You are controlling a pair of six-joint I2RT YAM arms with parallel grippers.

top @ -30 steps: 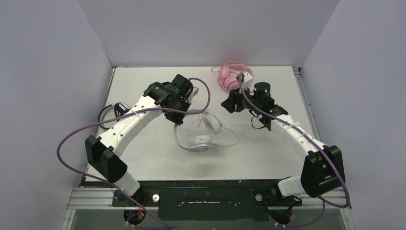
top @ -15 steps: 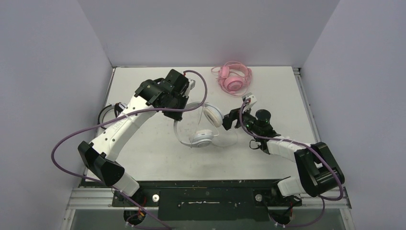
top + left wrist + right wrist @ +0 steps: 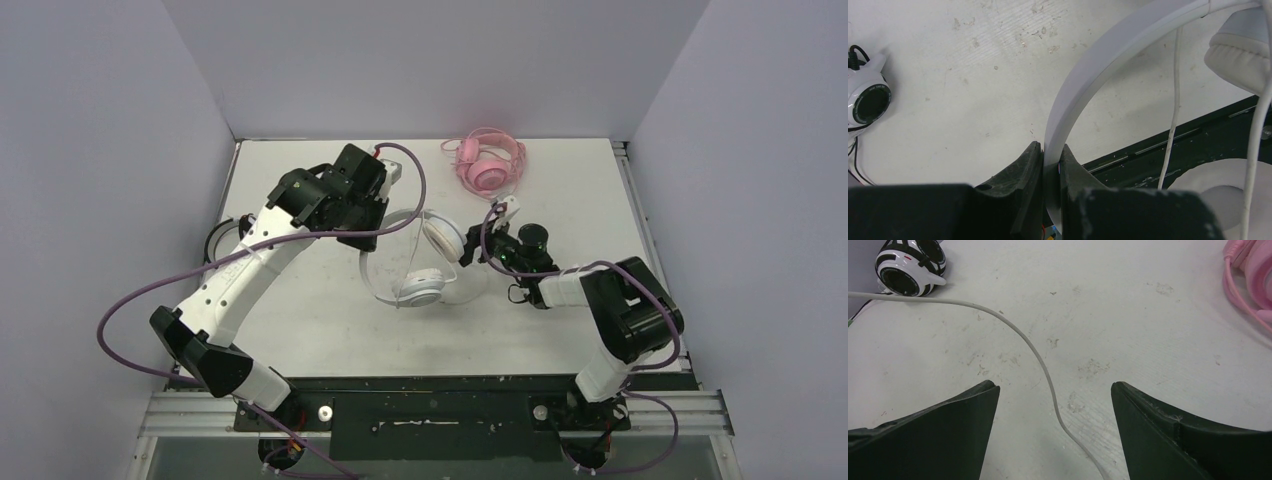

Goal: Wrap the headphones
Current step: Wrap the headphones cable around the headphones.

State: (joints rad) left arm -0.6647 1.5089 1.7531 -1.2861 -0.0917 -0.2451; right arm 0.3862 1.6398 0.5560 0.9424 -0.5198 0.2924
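My left gripper (image 3: 1050, 161) is clamped on the headband (image 3: 1108, 55) of the white headset (image 3: 421, 288), at the middle of the table (image 3: 330, 330). My right gripper (image 3: 1054, 390) has its jaws wide apart and holds nothing; the white cable (image 3: 1034, 351) runs between them. The pink headset (image 3: 488, 166) lies at the far edge. The black-and-white headset (image 3: 909, 266) lies near the left edge.

Pink headset (image 3: 1254, 282) partly off frame

Bright, even overhead light w/ faint soft shadows on table (image 3: 330, 330); wrist pics sharp, foreground slightly blurred.
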